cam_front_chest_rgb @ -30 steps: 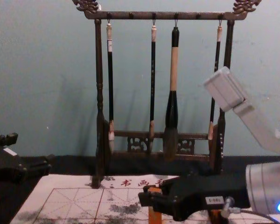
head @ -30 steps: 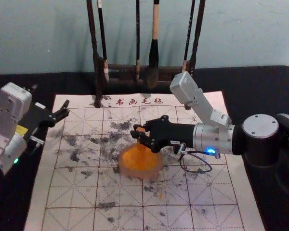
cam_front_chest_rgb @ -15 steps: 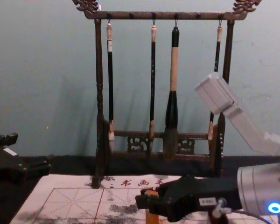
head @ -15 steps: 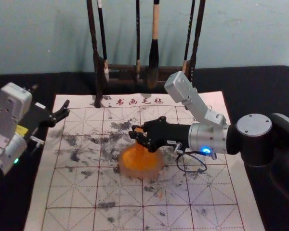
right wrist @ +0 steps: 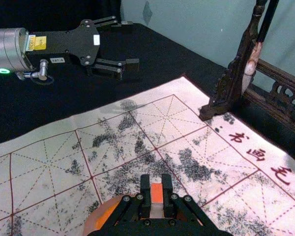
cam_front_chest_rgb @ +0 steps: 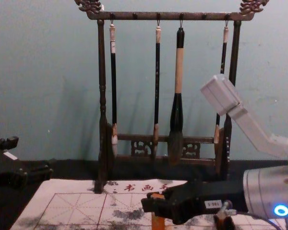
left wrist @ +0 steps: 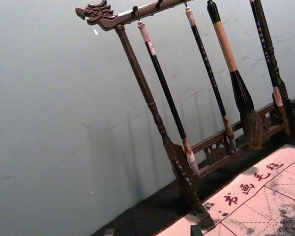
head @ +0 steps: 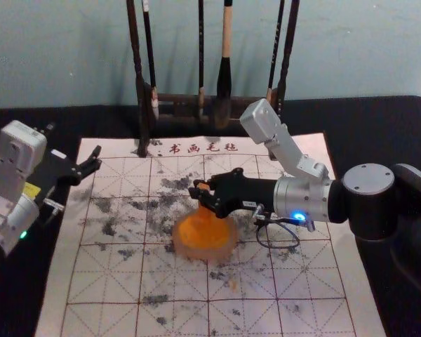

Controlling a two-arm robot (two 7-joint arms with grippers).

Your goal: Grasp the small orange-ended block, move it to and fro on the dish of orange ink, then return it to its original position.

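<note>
block (cam_front_chest_rgb: pixel 158 223): partly hidden by the right gripper (head: pixel 202 193); lower end cut off in the chest view; contact with the ink (head: pixel 201 233) can't be told.
dish (head: pixel 209 255): cut off below the gripper in the right wrist view.
mat (head: pixel 175 281): near edge cut off in the head view, on the gripper's near side.
rack (head: pixel 141 91): top cut off there, beyond the gripper.

Right hand (head: pixel 199 194) and block (head: pixel 204 187) a touch nearer the brush rack (head: pixel 139 84).
In the head view, both sit slightly farther forward than in the two earlier pictures, and the right arm (head: pixel 368 180) behind them has shifted a little to the robot's left over the last second; in the chest view, the block has edged back slightly to the robot's right since half a second ago.
</note>
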